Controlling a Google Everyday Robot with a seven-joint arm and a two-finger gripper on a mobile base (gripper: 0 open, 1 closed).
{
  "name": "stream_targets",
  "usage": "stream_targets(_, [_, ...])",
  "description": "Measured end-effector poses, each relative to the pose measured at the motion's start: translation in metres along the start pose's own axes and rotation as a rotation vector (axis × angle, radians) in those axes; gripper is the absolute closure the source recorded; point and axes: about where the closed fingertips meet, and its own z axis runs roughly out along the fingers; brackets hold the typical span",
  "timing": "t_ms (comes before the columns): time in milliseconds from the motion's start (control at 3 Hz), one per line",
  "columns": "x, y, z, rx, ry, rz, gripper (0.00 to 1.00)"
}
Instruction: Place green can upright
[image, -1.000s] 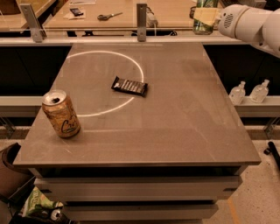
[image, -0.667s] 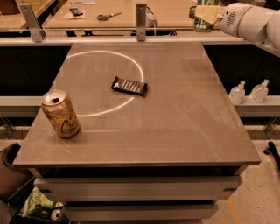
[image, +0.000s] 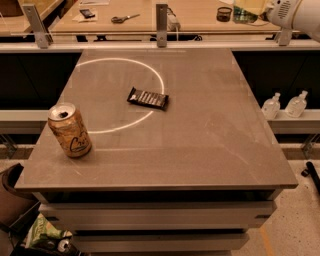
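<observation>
The green can (image: 243, 14) is at the top right of the camera view, high above the table's far right corner. It is pale green and white, and its top is cut off by the frame edge. My gripper (image: 256, 7) is at the end of the white arm (image: 295, 15) and is shut on the can, holding it in the air. The grey table (image: 200, 150) lies below and to the left.
An orange-tan can (image: 70, 131) stands upright near the table's front left. A dark wrapped snack bar (image: 147, 98) lies on a white painted circle (image: 159, 75). Two small bottles (image: 271, 106) stand on a ledge to the right. A rail with posts (image: 161, 17) runs behind the table.
My gripper with the green can has risen and moved slightly right, so it is now partly cut off by the top edge. Nothing on the table has moved.
</observation>
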Motion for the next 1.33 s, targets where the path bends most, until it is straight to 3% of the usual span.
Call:
stream_targets(667, [-0.003,-0.01,-0.028,-0.071,0.046,-0.105,1.0])
stream_targets(1333, [0.02,-0.027,-0.035,-0.134,0.028,-0.161,1.0])
